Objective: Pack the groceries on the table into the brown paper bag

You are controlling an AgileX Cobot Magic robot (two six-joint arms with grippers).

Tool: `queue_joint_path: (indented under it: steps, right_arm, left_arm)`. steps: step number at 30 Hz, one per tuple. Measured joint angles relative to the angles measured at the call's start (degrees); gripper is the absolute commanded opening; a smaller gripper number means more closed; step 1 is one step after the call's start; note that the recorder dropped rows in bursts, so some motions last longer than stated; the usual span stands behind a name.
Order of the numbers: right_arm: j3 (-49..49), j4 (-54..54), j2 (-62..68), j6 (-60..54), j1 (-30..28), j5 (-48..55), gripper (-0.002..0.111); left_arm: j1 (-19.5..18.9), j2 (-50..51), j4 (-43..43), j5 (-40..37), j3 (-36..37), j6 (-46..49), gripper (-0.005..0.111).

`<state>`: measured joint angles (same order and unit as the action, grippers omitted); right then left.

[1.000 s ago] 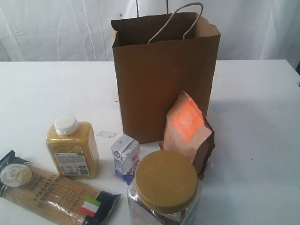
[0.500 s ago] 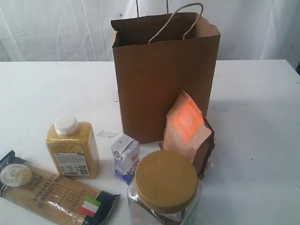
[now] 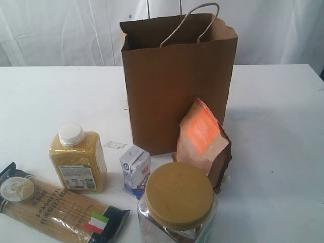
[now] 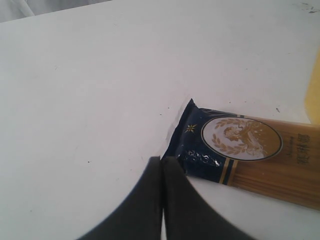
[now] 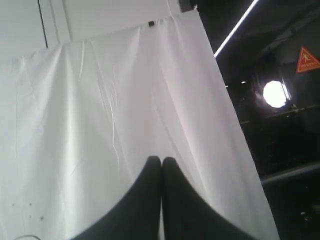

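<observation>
Spaghetti pack lies flat at the counter's near left. Its dark end is just beside the left hand, which is pinched fully closed on nothing, and its long axis runs crosswise to the fingers. Brown paper bag stands mid-counter. Right hand, also closed and empty, faces the curtain, so left's nearer.

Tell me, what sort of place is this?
Most likely a lab or studio set, not a shop: white sheets hang as a backdrop, a bag and spaghetti sit staged on a plain white table, and past them, in the dark, are a lamp and warning sign.
</observation>
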<state>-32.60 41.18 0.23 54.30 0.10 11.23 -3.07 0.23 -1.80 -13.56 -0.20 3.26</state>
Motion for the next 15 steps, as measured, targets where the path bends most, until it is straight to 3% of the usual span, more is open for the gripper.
queue_joint_path:
  steps: [10,13,15]
  right_arm:
    - [13.9,0.0,0.0,-1.0,-0.5,-11.2,0.000]
    - [18.2,-5.4,0.0,-11.2,-0.5,-13.1,0.000]
    - [21.5,-13.1,0.0,-25.1,-0.5,-13.6,0.000]
  left_arm:
    - [0.0,0.0,0.0,0.0,0.0,0.0,0.000]
    - [0.0,0.0,0.0,0.0,0.0,0.0,0.000]
    - [0.0,0.0,0.0,0.0,0.0,0.0,0.000]
